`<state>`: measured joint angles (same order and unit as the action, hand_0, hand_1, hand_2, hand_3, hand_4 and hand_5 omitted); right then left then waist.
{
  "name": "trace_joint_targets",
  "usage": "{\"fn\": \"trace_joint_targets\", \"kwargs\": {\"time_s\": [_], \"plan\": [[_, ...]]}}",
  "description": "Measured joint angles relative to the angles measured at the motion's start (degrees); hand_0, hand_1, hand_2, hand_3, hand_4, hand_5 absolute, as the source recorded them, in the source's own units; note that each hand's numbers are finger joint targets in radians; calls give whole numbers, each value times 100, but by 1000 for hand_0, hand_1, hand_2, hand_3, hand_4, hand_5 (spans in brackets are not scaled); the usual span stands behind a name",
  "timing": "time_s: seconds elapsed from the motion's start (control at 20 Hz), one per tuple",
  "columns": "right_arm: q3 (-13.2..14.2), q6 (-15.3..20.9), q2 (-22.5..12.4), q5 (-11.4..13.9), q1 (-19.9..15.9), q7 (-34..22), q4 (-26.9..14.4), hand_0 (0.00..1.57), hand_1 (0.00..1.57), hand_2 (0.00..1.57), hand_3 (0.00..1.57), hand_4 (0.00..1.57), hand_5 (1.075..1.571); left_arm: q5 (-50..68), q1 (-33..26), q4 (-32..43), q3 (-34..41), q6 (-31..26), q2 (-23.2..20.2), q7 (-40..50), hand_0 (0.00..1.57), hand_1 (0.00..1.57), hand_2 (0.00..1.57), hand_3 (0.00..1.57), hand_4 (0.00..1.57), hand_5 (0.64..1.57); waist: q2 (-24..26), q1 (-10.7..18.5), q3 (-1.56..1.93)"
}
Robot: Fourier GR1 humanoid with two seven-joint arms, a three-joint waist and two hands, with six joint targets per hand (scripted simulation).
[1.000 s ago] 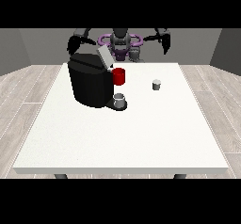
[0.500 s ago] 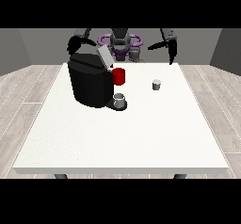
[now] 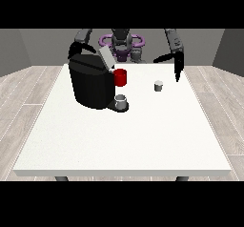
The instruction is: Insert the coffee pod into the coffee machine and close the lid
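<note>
The hand at the view's right hangs open and empty above the coffee pod on the bench; no writing shows.

coffee pod right of coffee machine, on table

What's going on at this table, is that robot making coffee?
Getting ready to. A black coffee machine stands on the white table with its lid tilted up, and a small cup sits at its base. The coffee pod rests alone on the table, untouched. The hand at the view's right hangs above and just beside it, fingers pointing down. The hand at the view's left is behind the machine, holding nothing.
</note>
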<state>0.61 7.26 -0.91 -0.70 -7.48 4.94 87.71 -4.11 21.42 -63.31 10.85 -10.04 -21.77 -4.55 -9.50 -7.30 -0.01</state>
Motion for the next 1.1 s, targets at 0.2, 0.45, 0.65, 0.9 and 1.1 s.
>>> {"fn": "trace_joint_targets", "kwargs": {"time_s": [0.2, 0.45, 0.65, 0.9, 1.1], "plan": [[-9, 41, -5, 50, -132, -118, -100, 0, 0, 0, 0, 389, 1571, -260, 245, 537, -45, 110, -33, -99, 0, 0, 0, 0, 0, 1571, -96, -40, 0], [-55, 161, -32, 188, -232, -190, -316, 0, 0, 0, 0, 424, 1571, -673, 474, 1022, -251, 252, -3, -137, 0, 0, 198, 0, 0, 1571, -111, -34, 0], [11, 246, -33, 242, -369, -202, -543, 0, 0, 0, 0, 356, 1571, -1011, 575, 1329, -451, 439, 147, -270, 223, 223, 529, 222, 0, 1571, -88, 20, 0], [38, 304, -19, 253, -466, -348, -613, 0, 0, 0, 0, 432, 1571, -1262, 736, 1835, -443, 538, 73, -360, 758, 758, 820, 513, 0, 1571, -46, 26, 0], [69, 179, -105, 189, -481, -360, -572, 0, 0, 0, 0, 434, 1571, -1547, 765, 2184, -515, 644, -64, -592, 580, 580, 719, 472, 0, 1571, -128, -59, -1]]}}
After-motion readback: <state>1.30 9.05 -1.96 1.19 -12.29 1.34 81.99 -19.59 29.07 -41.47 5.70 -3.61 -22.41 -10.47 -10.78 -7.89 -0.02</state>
